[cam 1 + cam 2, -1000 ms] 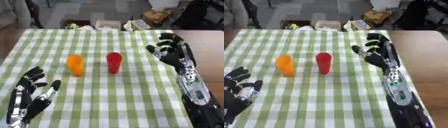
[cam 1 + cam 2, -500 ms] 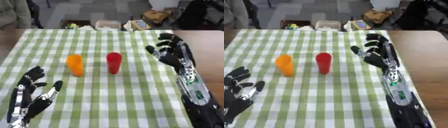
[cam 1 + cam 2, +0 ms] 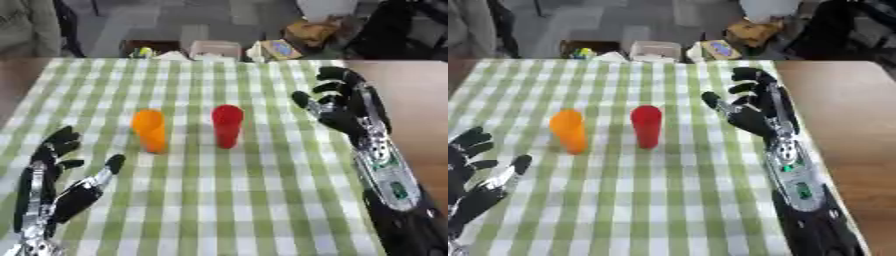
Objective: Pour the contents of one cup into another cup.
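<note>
Cups unchanged: orange cup [image 3: 150, 130] and red cup [image 3: 227, 125] stand upright side by side, near but apart, mid-cloth [image 3: 262, 200]. Over the last second I see almost no movement; my right hand [image 3: 343, 107] has stayed still and is clear of red, fingers spread and holding nothing. Left hand [image 3: 61, 190] is starting to move at the lower left corner, fingers relaxed. So the pour hasn't started; I judge the reach is barely under way. Both cups look like smooth, tall, narrow plastic with rounded rims. Contents not visible. Cloth is green-white check, flat.
</note>
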You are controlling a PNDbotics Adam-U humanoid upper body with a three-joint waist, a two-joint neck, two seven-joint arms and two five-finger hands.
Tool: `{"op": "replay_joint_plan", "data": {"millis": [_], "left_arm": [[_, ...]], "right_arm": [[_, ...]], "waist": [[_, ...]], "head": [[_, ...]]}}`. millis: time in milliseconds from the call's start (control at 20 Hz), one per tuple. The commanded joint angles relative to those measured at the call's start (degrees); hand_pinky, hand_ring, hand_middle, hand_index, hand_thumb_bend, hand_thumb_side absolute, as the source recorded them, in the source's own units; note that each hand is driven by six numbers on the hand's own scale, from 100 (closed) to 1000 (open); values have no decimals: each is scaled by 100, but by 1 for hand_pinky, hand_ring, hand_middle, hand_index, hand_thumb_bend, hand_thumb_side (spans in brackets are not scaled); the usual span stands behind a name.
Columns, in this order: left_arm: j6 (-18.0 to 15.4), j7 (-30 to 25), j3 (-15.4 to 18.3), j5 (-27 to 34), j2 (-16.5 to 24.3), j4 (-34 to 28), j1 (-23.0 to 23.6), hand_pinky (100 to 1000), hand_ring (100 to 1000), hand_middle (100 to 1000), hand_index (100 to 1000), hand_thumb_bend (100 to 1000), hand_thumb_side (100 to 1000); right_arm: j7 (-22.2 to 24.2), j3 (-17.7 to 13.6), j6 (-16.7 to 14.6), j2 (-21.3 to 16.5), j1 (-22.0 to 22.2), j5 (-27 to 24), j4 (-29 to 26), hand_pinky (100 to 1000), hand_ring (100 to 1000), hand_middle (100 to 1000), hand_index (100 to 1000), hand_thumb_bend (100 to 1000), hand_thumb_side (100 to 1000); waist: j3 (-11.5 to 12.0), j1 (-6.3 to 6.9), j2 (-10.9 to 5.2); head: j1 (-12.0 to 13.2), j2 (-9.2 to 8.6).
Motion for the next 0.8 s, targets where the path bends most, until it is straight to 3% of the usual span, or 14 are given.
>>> {"op": "replay_joint_plan", "data": {"millis": [50, 800], "left_arm": [[-39, 108, -100, 179, 194, 297, -266, 665, 803, 752, 875, 730, 338], [-377, 198, -362, 677, 277, 1572, -1282, 653, 790, 737, 871, 753, 344]], "right_arm": [[25, 8, -7, -57, -90, 21, -88, 460, 605, 641, 727, 739, 269], [68, 64, -10, 15, -152, -17, -104, 457, 604, 641, 727, 733, 281]], "waist": [[-21, -3, -51], [-178, -81, 149]], "head": [[30, -57], [149, -178]]}}
